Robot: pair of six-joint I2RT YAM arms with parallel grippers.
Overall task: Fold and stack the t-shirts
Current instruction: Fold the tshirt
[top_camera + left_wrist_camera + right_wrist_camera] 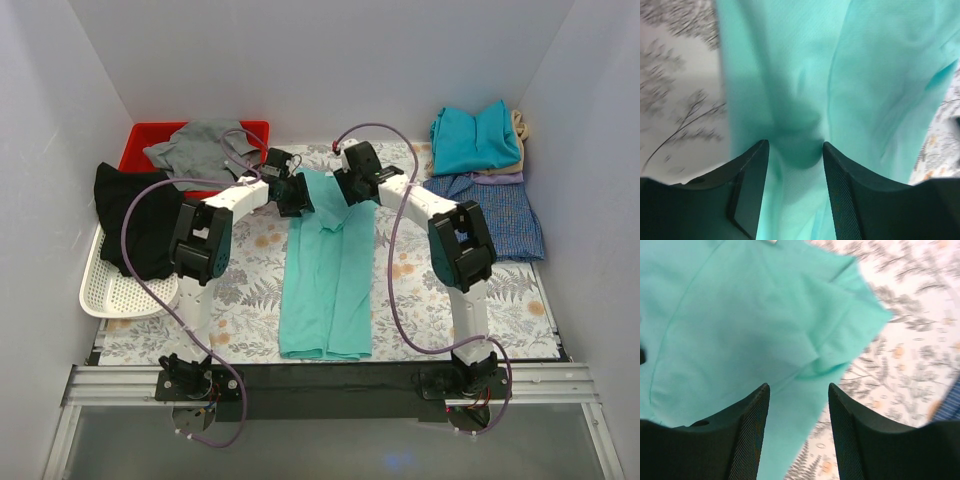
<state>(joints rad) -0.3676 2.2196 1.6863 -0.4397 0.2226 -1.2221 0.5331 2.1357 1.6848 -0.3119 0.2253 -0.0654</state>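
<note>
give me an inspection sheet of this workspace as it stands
surface: flowered table cover, lying flat
job's things: mint-green shirt folded long at centre; teal shirt atop pile far right, checked shirt next to it
clutter: grey cloth in red bin, black cloth on white basket
grippers: left pincer, right pincer both open at shirt's far end
cables: purple cables loop beside each arm
surroundings: white walls
</note>
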